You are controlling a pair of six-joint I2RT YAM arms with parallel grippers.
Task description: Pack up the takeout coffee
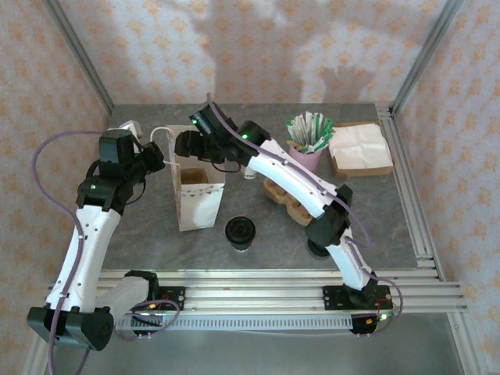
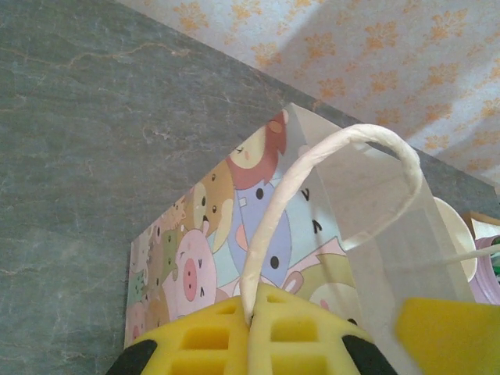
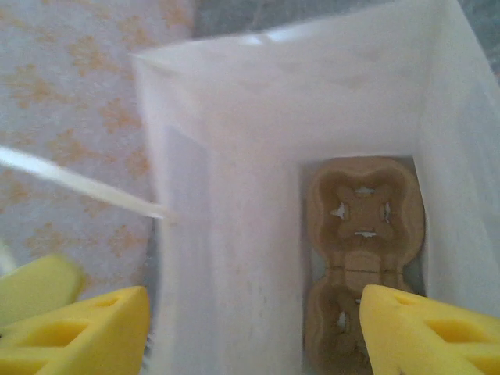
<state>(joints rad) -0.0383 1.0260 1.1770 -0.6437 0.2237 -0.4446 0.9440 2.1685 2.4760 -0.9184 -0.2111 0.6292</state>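
The takeout coffee [image 1: 241, 232], a small cup under a black lid, stands on the table just right of the white paper bag [image 1: 195, 195]. My left gripper [image 2: 254, 322] is shut on the bag's white twisted handle [image 2: 289, 195], at the bag's left side [image 1: 156, 158]. My right gripper [image 3: 254, 328] hangs open over the bag's mouth [image 1: 190, 143]. One yellow finger [image 3: 78, 328] is outside the bag's wall and the other is over the inside. A brown cardboard cup carrier [image 3: 363, 234] lies flat on the bag's bottom.
Another brown carrier [image 1: 283, 194] sits on the table behind the right arm. A pink cup of packets [image 1: 305, 148] and a cardboard box of napkins [image 1: 361, 150] stand at the back right. The bag's outside shows cartoon animals [image 2: 203, 258].
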